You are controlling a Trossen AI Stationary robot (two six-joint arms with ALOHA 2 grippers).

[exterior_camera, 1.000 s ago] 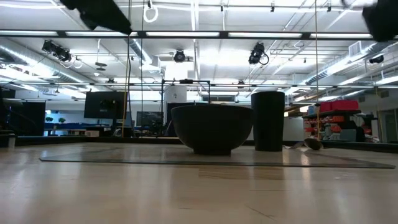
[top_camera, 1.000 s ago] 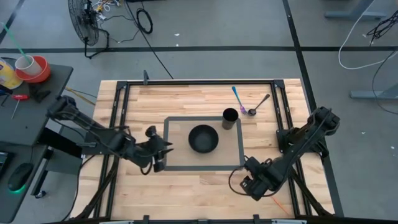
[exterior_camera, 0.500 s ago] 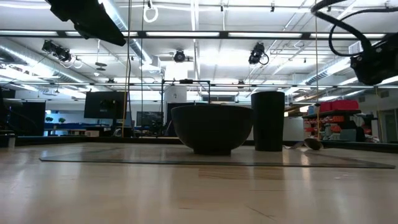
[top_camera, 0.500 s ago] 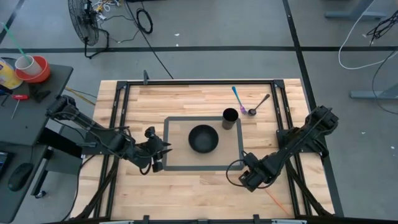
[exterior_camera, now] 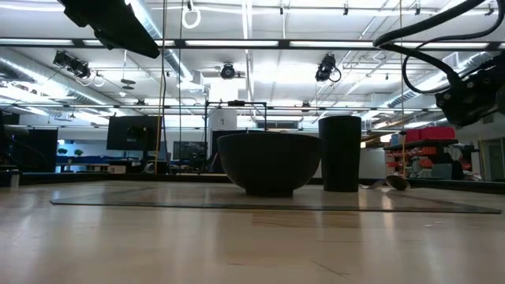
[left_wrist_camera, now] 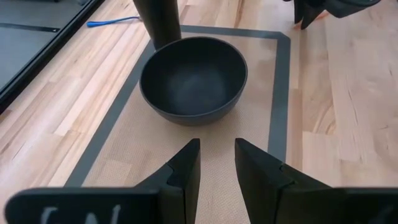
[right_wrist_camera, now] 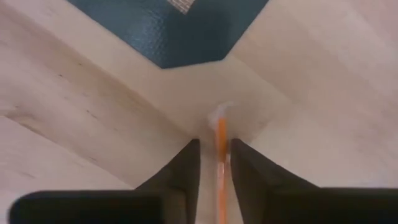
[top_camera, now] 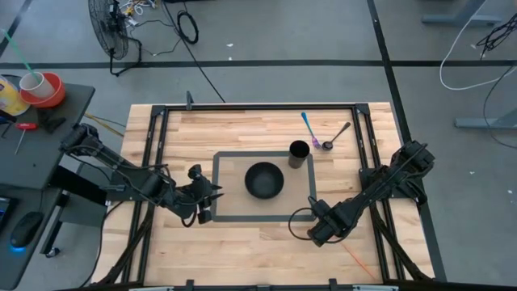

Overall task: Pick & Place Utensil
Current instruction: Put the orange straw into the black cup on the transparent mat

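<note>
A thin orange utensil (right_wrist_camera: 221, 134) runs between the fingers of my right gripper (right_wrist_camera: 216, 152). In the high view its tail (top_camera: 354, 257) trails behind that gripper (top_camera: 312, 235) toward the near right corner. The right gripper is closing on it, over bare wood just off the mat's near right corner (right_wrist_camera: 186, 50). A black bowl (top_camera: 265, 179) sits on the middle of the grey-edged mat (top_camera: 230, 217), with a black cup (top_camera: 299, 153) at its far right. My left gripper (left_wrist_camera: 216, 155) is open and holds nothing. It hovers over the mat's left edge (top_camera: 212, 194), facing the bowl (left_wrist_camera: 193, 78). My right gripper is closing its two fingers on the orange utensil's shaft (right_wrist_camera: 221, 163), coming straight down from above. The fingers lie along the shaft. Its pale front end (right_wrist_camera: 219, 115) sticks out past the fingertips; whether it touches the wood I cannot tell.
A blue and purple spoon (top_camera: 309, 128) and a metal spoon (top_camera: 337, 136) lie on the wood beyond the cup. The table's black frame rails (top_camera: 157, 145) run along its left and right sides. Bare wood stretches along the near edge (top_camera: 250, 250).
My right gripper has moved toward the table's left and slightly toward the far edge, up to the mat's near right corner. It has come lower into the low view. The orange utensil has stayed where it lay.
</note>
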